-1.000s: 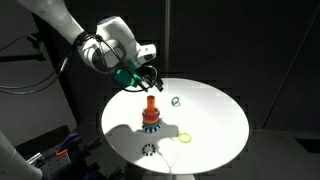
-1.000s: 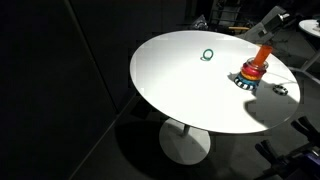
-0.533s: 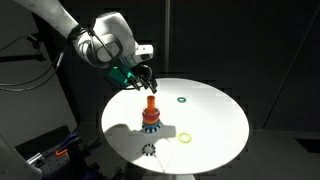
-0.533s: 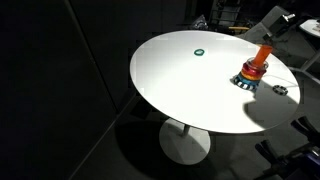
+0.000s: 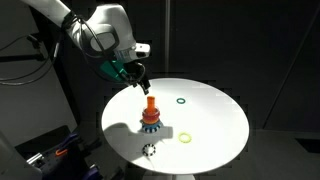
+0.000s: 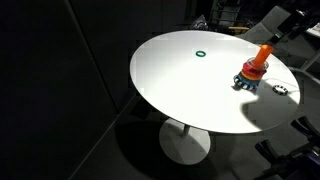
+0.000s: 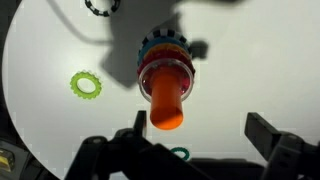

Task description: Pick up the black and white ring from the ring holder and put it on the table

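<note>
The ring holder [image 5: 150,114] is an orange peg with several coloured rings stacked at its base; it also shows in an exterior view [image 6: 255,68] and in the wrist view [image 7: 167,92]. The black and white ring [image 5: 150,150] lies flat on the table [image 5: 215,120], apart from the holder, and shows at the wrist view's top edge [image 7: 100,7]. My gripper [image 5: 131,71] hangs open and empty above and beside the peg. In the wrist view its fingers [image 7: 200,132] stand wide apart, with nothing between them.
A yellow-green toothed ring [image 5: 185,138] lies on the table near the holder, also in the wrist view [image 7: 86,85]. A thin dark green ring [image 5: 181,100] lies flat further back, also in an exterior view [image 6: 201,54]. The round white table [image 6: 180,85] stands against dark surroundings.
My gripper has drawn back from the peg, still open. The thin dark green ring moved a little across the table and settled flat.
</note>
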`<state>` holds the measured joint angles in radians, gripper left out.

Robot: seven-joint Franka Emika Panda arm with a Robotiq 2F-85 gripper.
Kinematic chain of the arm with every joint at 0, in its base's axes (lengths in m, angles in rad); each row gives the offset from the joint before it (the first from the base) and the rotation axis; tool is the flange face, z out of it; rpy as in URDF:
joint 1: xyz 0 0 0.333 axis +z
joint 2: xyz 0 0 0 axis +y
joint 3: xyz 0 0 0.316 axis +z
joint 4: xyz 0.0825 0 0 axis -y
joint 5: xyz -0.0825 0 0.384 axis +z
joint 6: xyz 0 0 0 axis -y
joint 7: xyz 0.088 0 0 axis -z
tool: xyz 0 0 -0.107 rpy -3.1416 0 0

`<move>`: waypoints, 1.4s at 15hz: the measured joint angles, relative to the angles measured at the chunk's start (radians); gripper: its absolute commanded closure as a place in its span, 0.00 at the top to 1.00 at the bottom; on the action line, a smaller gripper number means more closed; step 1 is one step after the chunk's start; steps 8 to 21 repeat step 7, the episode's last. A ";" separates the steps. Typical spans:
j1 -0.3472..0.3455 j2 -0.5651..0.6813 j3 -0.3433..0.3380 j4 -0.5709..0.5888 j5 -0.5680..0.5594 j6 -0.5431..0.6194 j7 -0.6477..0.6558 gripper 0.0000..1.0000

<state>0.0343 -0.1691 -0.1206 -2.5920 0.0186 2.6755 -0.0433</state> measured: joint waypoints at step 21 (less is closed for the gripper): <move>-0.026 -0.033 0.006 0.013 0.001 -0.149 -0.001 1.00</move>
